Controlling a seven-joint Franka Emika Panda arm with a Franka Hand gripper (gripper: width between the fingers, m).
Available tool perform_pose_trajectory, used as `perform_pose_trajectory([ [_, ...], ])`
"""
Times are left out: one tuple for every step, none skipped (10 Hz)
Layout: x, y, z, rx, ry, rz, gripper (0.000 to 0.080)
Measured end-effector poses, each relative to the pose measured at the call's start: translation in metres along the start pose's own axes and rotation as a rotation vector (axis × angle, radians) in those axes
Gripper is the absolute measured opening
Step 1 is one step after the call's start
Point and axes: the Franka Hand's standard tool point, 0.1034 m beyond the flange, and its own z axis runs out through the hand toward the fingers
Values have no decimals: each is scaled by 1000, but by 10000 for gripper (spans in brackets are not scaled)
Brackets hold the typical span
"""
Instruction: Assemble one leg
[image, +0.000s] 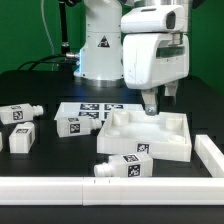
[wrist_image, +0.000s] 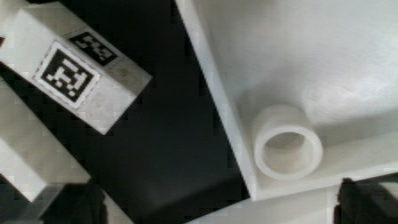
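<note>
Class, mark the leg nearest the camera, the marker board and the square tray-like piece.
leg (image: 124, 167), exterior view, tagged side face.
marker board (image: 93, 108), exterior view, printed top face.
tray-like piece (image: 172, 149), exterior view, front wall.

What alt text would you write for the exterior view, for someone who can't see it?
A white robot arm holds its fingers low over a white square tray-like piece on a black table. One tagged white leg lies in front of that piece, three other legs lie toward the exterior view's left, and the marker board sits behind.

White arm (image: 152, 48), dark-fingered pincer (image: 150, 107)
</note>
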Motion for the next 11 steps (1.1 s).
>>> perform_pose_trajectory([
  [0,0,0,0,0,0,650],
  [0,0,0,0,0,0,650],
  [0,0,0,0,0,0,650],
  [0,0,0,0,0,1,650],
  [0,0,0,0,0,1,650],
  [0,0,0,1,0,1,650],
  [0,0,0,1,0,1,650],
  [0,0,0,1,0,1,650],
  [0,0,0,1,0,1,650],
  [1,1,-1,0,0,2,650],
  [5,3,-11,12,-15,-4,650],
])
